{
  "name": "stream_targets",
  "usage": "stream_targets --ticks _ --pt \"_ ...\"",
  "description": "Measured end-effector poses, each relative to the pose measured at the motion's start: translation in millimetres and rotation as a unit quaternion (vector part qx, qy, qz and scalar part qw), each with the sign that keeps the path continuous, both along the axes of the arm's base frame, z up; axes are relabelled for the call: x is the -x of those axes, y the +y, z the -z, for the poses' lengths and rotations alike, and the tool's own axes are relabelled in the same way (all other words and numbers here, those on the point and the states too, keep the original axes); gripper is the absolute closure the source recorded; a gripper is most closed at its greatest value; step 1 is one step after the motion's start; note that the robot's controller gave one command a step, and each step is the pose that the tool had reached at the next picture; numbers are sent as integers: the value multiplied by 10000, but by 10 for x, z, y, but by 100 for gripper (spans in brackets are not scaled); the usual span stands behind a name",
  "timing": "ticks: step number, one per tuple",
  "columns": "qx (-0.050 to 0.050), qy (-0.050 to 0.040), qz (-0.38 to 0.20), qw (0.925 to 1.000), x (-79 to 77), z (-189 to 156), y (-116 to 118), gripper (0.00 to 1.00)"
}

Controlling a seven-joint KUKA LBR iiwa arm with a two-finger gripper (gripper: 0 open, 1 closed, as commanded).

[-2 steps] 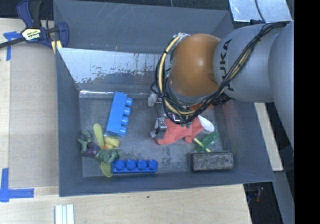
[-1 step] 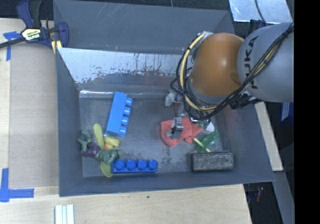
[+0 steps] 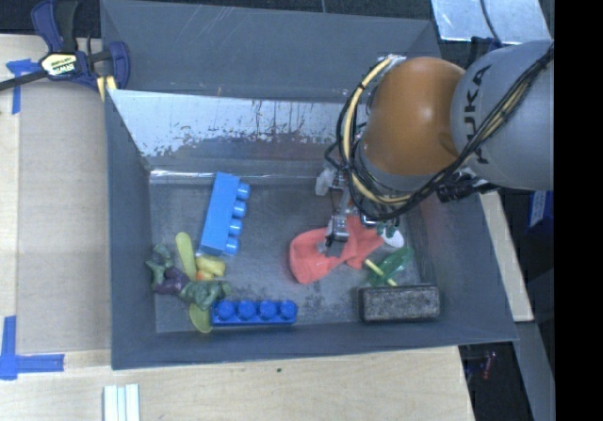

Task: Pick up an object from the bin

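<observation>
At the bin's [image 3: 127,250] right, your fingers [image 3: 335,238] rest on the red floppy shape [image 3: 309,261], likely to grasp it; you cannot tell how far open they are.

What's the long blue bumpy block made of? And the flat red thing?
The long blue studded block looks like hard, smooth plastic: crisp edges, moulded studs. The flat red lobed piece looks like soft rubber or foam, judging by its matte, limp outline; which one stays unclear.

The arm [image 3: 424,127] hides part of the red shape [image 3: 309,261].
</observation>
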State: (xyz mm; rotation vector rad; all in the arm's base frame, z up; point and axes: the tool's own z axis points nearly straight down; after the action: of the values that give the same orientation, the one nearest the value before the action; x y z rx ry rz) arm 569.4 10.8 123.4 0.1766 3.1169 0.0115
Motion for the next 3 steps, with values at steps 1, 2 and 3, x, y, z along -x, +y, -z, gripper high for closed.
stream_targets --ticks 1,2,3 --pt "16 -9 -651 9979 2 451 -556 0" --pt "-14 -34 -121 9999 368 526 -464 100" --pt "-14 -34 -122 9999 368 526 -465 100"
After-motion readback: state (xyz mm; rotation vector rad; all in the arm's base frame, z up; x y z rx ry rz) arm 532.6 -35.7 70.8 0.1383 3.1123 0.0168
